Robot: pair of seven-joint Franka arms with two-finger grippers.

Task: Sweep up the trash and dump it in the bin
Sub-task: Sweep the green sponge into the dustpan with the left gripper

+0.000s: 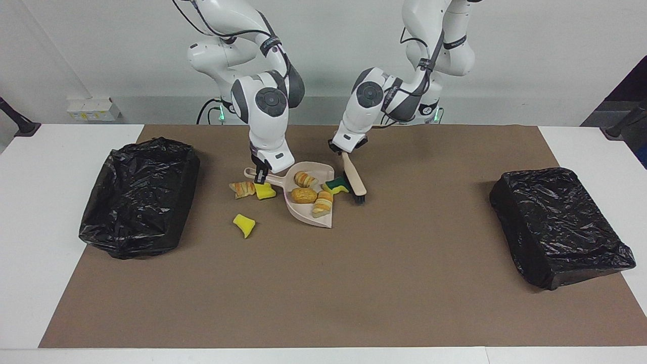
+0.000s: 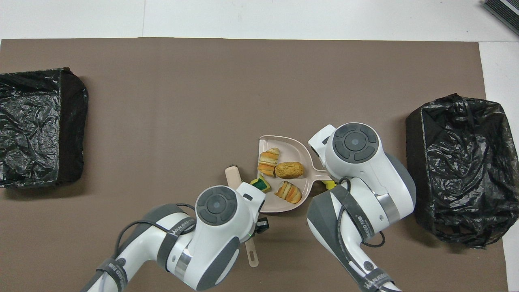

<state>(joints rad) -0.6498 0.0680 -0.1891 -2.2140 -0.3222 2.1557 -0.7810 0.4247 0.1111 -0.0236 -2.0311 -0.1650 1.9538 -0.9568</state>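
Left gripper (image 1: 345, 149) jaws clench the beige brush (image 1: 353, 178); right gripper (image 1: 261, 174) jaws clench the beige plastic dustpan (image 1: 303, 210). A hard stroke could flick the green-layered sponge (image 1: 336, 185) past the rim.

brown matt paper-like mat (image 1: 354, 283) on smooth white table (image 1: 30, 212) | crinkled glossy black plastic bin liners (image 1: 139, 197) (image 1: 561, 225) | smooth beige plastic dustpan (image 1: 303, 212) | beige brush (image 1: 352, 174), black bristles, seemingly plastic | spongy yellow foam piece (image 1: 244, 224) | glossy white arm shells (image 2: 352, 150)
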